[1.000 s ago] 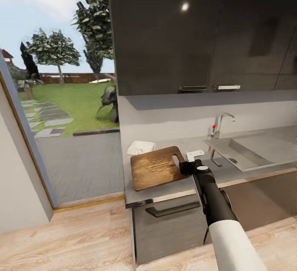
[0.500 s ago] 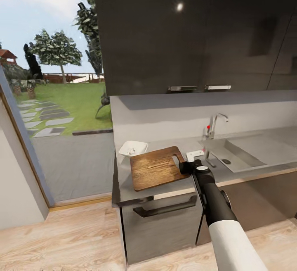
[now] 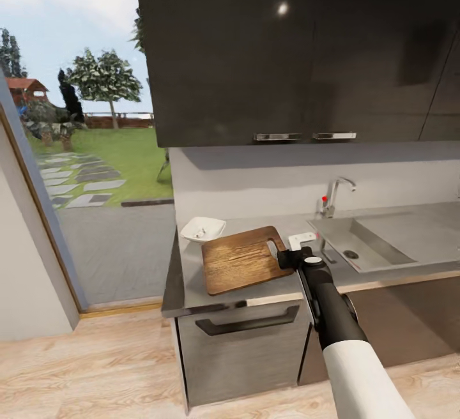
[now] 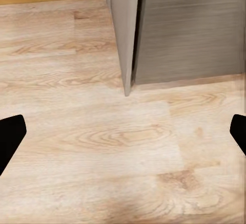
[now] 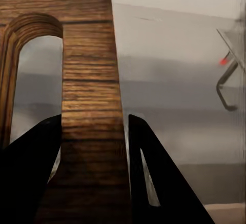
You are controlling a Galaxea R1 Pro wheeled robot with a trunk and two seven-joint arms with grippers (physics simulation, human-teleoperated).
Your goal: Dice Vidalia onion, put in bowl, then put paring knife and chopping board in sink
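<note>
My right gripper (image 3: pixel 281 258) (image 5: pixel 95 119) is shut on the chopping board (image 3: pixel 243 259) (image 5: pixel 87 55), its fingers clamping the wooden strip beside the handle slot. The board lies flat over the left end of the grey countertop (image 3: pixel 191 278). Just behind the board's far left corner sits the white bowl (image 3: pixel 203 228), with a few small pale bits inside. To the right is the steel sink (image 3: pixel 383 250) with its drain and chrome tap (image 3: pixel 333 194) (image 5: pixel 228 75). The left gripper (image 4: pixel 123 131) hangs open over the wooden floor. Onion and paring knife are out of view.
Dark wall cabinets (image 3: pixel 287 48) hang above the counter. Below it is a grey drawer front with a bar handle (image 3: pixel 246 324). Left of the counter's end a large window (image 3: pixel 83 170) looks onto a garden. A cabinet corner (image 4: pixel 128 39) stands near the left gripper.
The whole view has swung: counter end, bowl and sink slid left in the picture. The board and right gripper keep their place in it, still clamped together.
</note>
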